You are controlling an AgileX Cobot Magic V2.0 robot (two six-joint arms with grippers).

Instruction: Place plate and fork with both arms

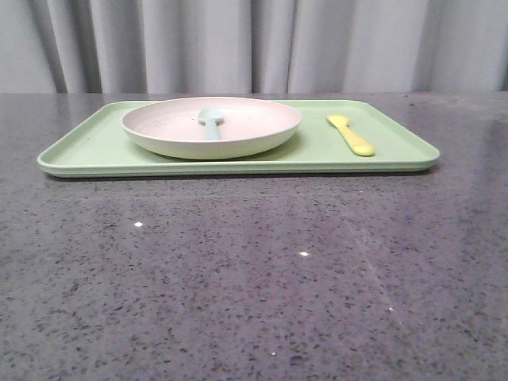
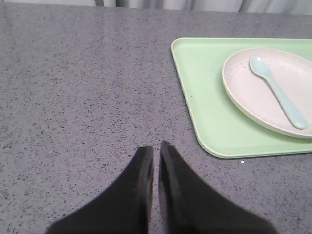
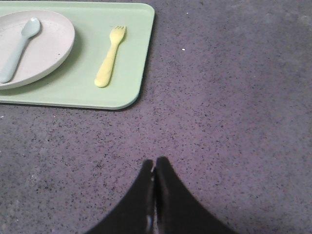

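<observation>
The plate, pinkish-white inside and cream outside, sits on the left half of a light-green tray at the far side of the table. It also shows in the left wrist view and the right wrist view. The yellow fork lies on the tray to the right of the plate, also seen in the right wrist view. My left gripper is shut and empty over bare table, left of the tray. My right gripper is shut and empty over bare table, nearer than the tray's right corner.
A pale blue spoon lies inside the plate, also in the left wrist view and right wrist view. The tray has a raised rim. Grey speckled tabletop stretches in front. Grey curtains hang behind.
</observation>
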